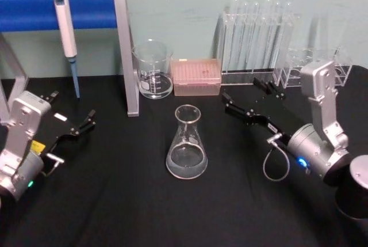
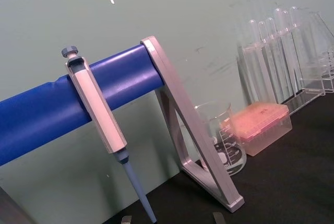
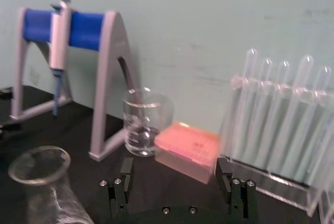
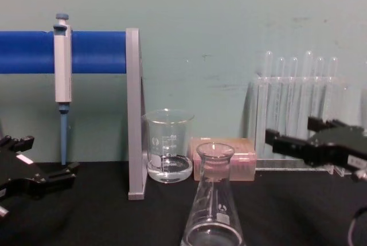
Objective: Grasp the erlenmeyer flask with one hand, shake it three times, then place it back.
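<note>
The erlenmeyer flask (image 1: 187,143) is clear glass and stands upright on the black table (image 1: 115,201), in the middle; it also rises at the chest view's lower centre (image 4: 213,206). My right gripper (image 1: 240,93) hovers open to the right of the flask and a little behind it, clear of the glass, fingers pointing toward the back left. In the right wrist view its two black fingers (image 3: 125,179) stand wide apart, with the flask (image 3: 42,182) off to one side. My left gripper (image 1: 73,106) rests open at the table's left, far from the flask.
A glass beaker (image 1: 153,69) and a pink tip box (image 1: 197,77) stand behind the flask. A blue-barred stand (image 1: 126,51) holding a pipette (image 1: 66,34) is at the back left. Test tube racks (image 1: 256,45) line the back right. Part of my right arm shows at the right edge.
</note>
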You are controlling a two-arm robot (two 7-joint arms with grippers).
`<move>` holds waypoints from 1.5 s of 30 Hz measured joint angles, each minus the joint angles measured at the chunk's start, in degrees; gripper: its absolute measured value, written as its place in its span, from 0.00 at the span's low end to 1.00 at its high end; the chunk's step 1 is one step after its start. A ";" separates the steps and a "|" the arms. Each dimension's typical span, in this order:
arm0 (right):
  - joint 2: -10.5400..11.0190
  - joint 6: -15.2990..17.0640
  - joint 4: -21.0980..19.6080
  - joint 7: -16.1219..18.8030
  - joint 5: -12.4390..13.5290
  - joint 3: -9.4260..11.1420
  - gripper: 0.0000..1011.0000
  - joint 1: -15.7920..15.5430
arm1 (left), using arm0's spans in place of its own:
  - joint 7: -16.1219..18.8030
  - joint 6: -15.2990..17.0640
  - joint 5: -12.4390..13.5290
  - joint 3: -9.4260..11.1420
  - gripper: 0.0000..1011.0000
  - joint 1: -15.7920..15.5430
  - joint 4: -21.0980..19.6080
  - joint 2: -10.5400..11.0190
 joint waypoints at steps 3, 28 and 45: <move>-1.42 -0.10 3.02 -1.06 -1.33 -0.16 0.99 0.41 | 0.00 0.00 0.00 0.00 0.99 0.00 0.00 0.00; -4.54 -0.54 8.99 -1.13 -4.44 1.13 0.99 0.67 | 0.00 0.00 0.00 0.00 0.99 0.00 0.00 0.00; -4.42 -0.46 8.80 -1.06 -4.24 1.02 0.99 0.65 | 0.00 0.00 0.00 0.00 0.99 0.00 0.00 0.00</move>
